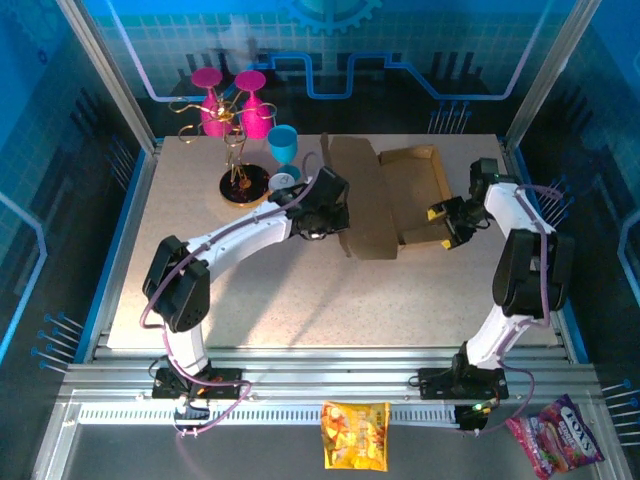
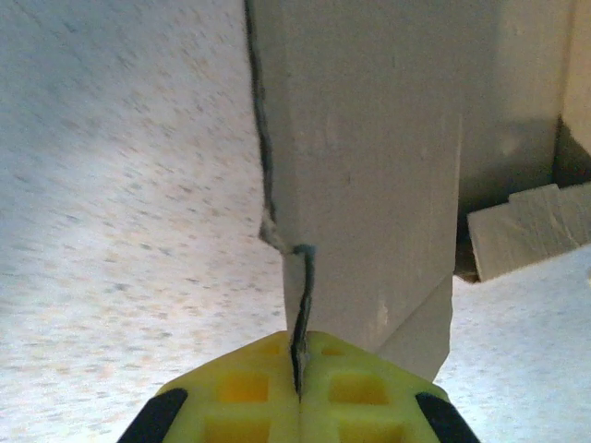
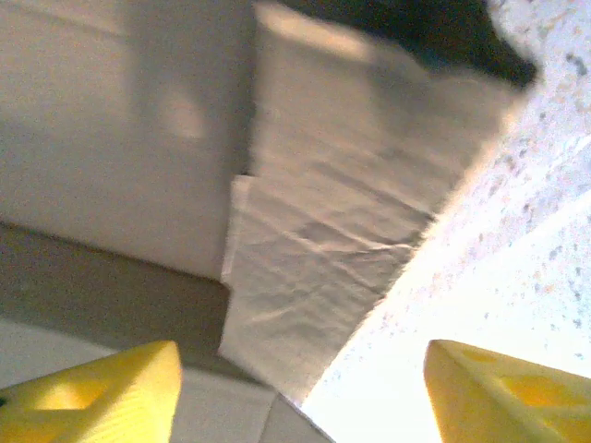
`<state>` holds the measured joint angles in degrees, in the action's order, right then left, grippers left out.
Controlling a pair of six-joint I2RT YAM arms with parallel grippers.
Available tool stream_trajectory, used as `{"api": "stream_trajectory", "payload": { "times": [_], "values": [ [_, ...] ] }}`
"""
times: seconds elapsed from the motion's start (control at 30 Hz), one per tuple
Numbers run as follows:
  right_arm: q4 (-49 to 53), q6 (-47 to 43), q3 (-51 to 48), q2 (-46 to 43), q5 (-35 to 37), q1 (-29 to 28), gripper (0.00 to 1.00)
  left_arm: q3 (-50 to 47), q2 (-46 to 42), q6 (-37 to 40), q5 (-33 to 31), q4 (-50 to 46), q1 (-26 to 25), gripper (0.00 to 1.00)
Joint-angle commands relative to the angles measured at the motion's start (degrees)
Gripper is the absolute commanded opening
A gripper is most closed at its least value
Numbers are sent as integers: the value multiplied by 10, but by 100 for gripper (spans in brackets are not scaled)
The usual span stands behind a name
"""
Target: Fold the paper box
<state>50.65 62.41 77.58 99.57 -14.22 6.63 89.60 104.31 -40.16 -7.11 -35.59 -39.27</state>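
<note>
Two arms are reached across the table (image 1: pixel 300 290) toward the paper box (image 1: pixel 385 205), which is laid at the back centre-right of the surface, partly opened, with a broad panel spread on its left and a shallow tray with raised walls on its right. The left arm is bent sharply at its elbow near the left edge and stretched diagonally forward and rightward, so that the left gripper (image 1: pixel 338 222) is brought to the left rim of the broad panel. In the left wrist view the left gripper (image 2: pixel 297 378) is seen pinched tight, its yellow fingers (image 2: pixel 240 388) pressed together on a thin cardboard edge of the paper box (image 2: pixel 369 138) above the speckled table (image 2: pixel 111 185). The right arm is raised along the right side, folded at the elbow and turned inward, with the right gripper (image 1: pixel 440 218) placed at the near right corner of the tray. In the right wrist view the right gripper (image 3: pixel 300 388) is spread wide with nothing gripped, and a creased, blurred flap of the paper box (image 3: pixel 342 203) is seen ahead of the gap. Pink glasses (image 1: pixel 230 100) and a blue cup (image 1: pixel 284 145) are stood at the back left, apart from the box.
</note>
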Motion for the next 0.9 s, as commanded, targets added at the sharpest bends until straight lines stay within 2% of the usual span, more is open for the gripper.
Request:
{"api": "stream_trajectory", "payload": {
  "times": [0.0, 0.2, 0.33, 0.37, 0.47, 0.6, 0.87],
  "values": [
    [64, 11, 35, -69, 44, -31, 75, 57, 2, 161, -77, -161, -2, 0],
    [38, 33, 46, -132, 40, -65, 75, 104, -8, 329, -158, -205, -2, 0],
    [-38, 48, 66, -147, 13, -110, 74, 126, 0, 411, -219, -215, -2, 0],
    [-59, 53, 70, -148, 7, -124, 77, 125, -1, 427, -230, -208, -2, 0],
    [-94, 63, 110, -130, 1, -168, 78, 107, -13, 477, -249, -178, -4, 0],
    [-61, 69, 205, -84, 17, -220, 78, 94, -31, 522, -265, -149, -5, 0],
    [-139, 129, 258, -15, 38, -274, 75, 92, -37, 594, -302, -122, -17, 0]
  ]
}}
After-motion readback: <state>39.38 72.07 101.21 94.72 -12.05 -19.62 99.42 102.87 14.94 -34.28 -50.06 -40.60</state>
